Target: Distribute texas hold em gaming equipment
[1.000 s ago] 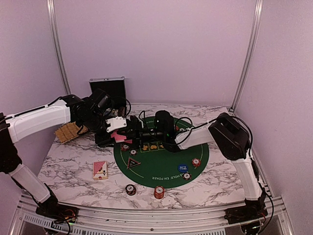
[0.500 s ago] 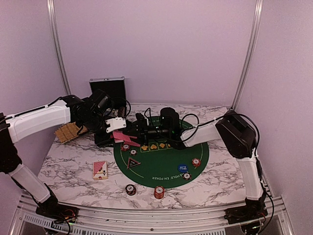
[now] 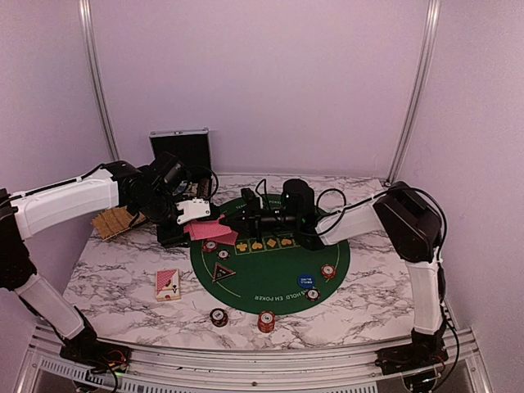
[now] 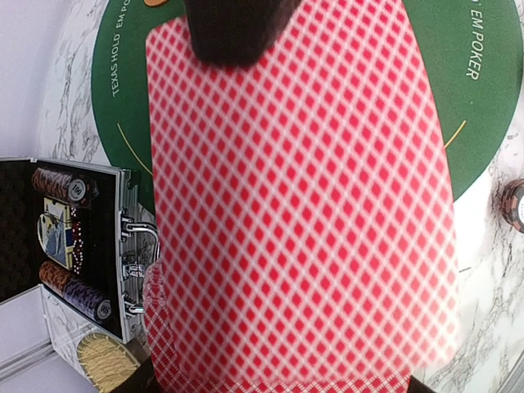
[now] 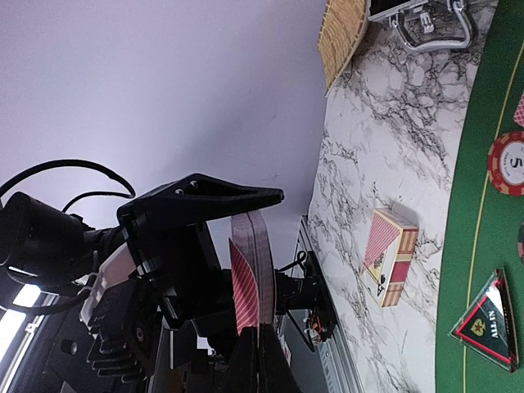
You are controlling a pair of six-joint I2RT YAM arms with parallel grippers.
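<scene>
Left of centre, my left gripper [image 3: 195, 219] clamps the red-backed deck [image 3: 210, 231]; my right gripper [image 3: 237, 223], pinched on the top card [image 4: 303, 205], should pull flat and slowly to take one.

Marble table [image 3: 372, 304]: mat [image 3: 266, 277], card box [image 3: 167, 284], chips [image 3: 219, 317]

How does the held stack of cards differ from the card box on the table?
The stack of cards is gripped in the air by the left gripper and right gripper; the card box lies on the marble table. The stack is above the green mat; the box is beside it. Both show red diamonds.
</scene>
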